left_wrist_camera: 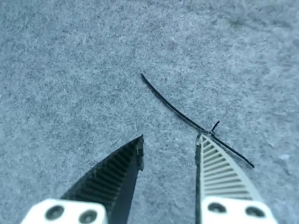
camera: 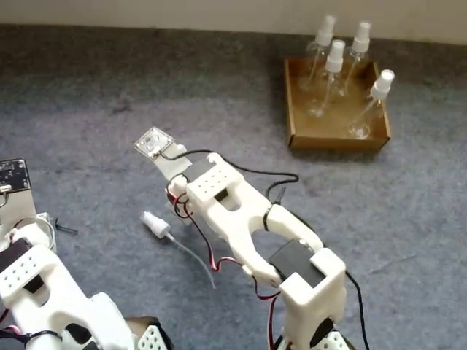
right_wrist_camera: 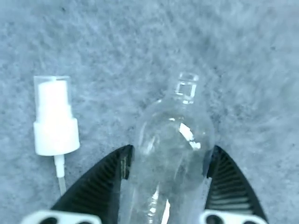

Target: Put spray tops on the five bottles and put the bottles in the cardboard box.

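Four clear plastic bottles [camera: 334, 80] with white spray tops stand in the shallow brown cardboard box [camera: 337, 140] — the fifth clear bottle [right_wrist_camera: 174, 135], neck bare, lies between the closing fingers of the right gripper [right_wrist_camera: 171, 151], its loose white spray top [right_wrist_camera: 55, 123] beside it on grey carpet [camera: 87, 109]; left gripper [left_wrist_camera: 170, 137] spread, empty.

Soft, even light lies over the carpet [camera: 95, 102]; shadows are faint and soft-edged, and small bright glints sit on the clear bottle [right_wrist_camera: 170, 154].
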